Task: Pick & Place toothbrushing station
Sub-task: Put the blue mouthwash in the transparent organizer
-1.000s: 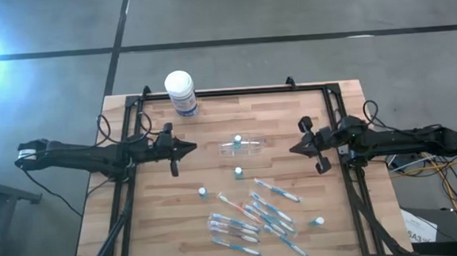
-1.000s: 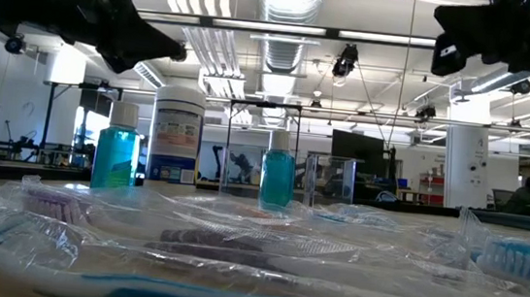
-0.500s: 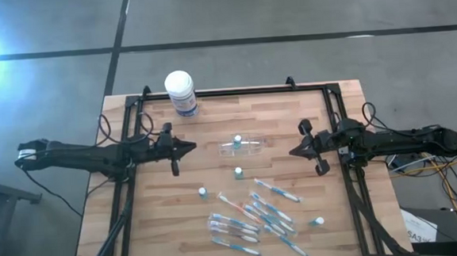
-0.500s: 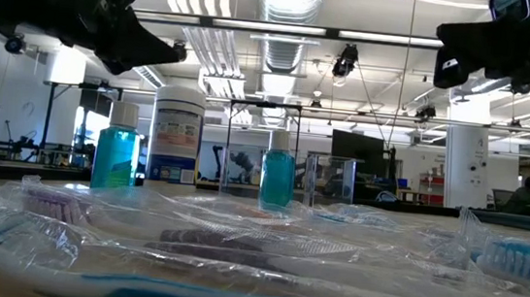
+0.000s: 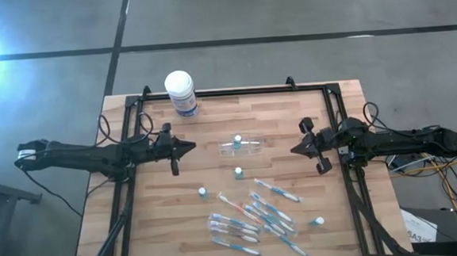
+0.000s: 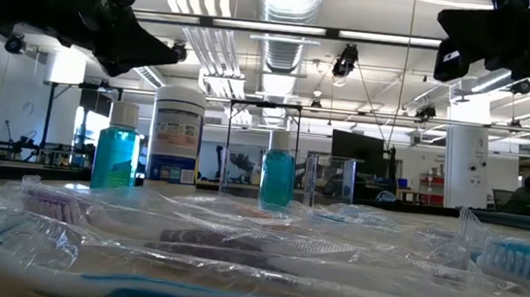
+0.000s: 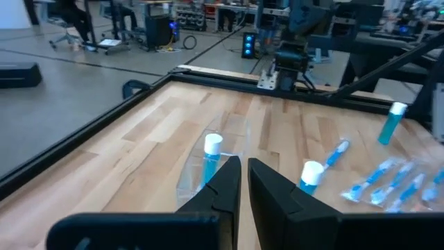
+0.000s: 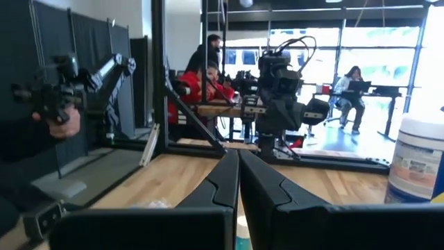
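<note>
right gripper [image 5: 294,149] stays to the right of the clear cup [image 5: 242,147], fingers shut, empty; cup lies midway, long axis toward both; left gripper [image 5: 193,146], fingers narrow, empty.

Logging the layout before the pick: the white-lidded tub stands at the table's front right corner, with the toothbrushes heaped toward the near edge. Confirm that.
Not quite. The white-lidded tub stands at the far left of the table, by the back rail, not the front right corner. The toothbrushes do lie heaped toward the near edge. The high view shows both.

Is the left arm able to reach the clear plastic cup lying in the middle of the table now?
Probably yes. The left gripper points toward the clear plastic cup with bare table between them, but its fingers are nearly shut and must open first.
</note>
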Robot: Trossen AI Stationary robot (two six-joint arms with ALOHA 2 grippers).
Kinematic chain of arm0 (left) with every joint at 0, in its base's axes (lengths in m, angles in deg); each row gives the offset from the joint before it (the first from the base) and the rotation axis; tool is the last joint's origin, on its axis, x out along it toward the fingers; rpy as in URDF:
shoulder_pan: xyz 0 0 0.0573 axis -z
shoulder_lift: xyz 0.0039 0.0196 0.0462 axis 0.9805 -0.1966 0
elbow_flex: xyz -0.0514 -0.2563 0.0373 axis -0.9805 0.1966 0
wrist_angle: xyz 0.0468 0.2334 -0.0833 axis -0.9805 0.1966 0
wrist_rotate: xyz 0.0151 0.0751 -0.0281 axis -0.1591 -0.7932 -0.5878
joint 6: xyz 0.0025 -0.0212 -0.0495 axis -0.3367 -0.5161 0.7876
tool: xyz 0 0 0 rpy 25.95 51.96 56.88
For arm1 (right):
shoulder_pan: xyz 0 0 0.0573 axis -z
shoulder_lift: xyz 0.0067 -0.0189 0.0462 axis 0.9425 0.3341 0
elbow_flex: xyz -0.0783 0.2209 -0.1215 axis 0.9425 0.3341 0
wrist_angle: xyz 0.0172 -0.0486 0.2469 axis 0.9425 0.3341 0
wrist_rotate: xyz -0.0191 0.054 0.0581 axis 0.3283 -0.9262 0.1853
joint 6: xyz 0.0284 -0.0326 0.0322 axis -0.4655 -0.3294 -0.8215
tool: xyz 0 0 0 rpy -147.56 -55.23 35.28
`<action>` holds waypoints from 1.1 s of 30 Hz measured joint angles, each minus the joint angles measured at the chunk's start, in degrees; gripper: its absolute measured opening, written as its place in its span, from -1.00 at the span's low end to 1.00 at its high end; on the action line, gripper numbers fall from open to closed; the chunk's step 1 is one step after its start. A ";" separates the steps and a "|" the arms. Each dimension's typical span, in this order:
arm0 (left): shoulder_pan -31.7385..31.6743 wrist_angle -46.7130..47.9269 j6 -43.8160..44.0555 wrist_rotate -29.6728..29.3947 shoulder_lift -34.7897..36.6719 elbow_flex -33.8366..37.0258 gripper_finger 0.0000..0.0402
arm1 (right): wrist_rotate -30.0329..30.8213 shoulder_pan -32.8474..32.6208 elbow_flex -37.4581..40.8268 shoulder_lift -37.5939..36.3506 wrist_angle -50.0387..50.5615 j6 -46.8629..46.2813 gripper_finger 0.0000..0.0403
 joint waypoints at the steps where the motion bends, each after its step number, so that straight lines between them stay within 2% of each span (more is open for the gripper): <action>1: 0.00 0.01 -0.02 -0.45 0.08 0.00 -0.84 | 0.28 0.06 -0.02 0.00 -0.31 -0.91 -0.96; 13: 0.00 1.07 5.10 -1.35 2.77 0.00 -0.84 | 2.63 0.33 -0.04 -5.25 1.82 -5.22 -0.96; 16: 0.00 1.98 7.21 -1.84 3.75 0.00 -0.84 | 3.88 0.31 -0.04 -7.95 5.04 -6.15 -0.96; 21: 0.00 3.68 8.93 -2.81 4.99 0.00 -0.89 | 10.26 -1.10 0.92 -12.77 10.75 -7.12 -0.96; 27: 0.00 4.07 9.04 -2.82 5.67 0.00 -0.97 | 10.52 -2.43 4.04 -20.25 10.87 -7.34 -0.96; 33: 0.00 3.88 7.10 -2.84 5.78 0.00 -0.97 | 10.49 -2.44 4.42 -26.43 11.69 -5.21 -0.96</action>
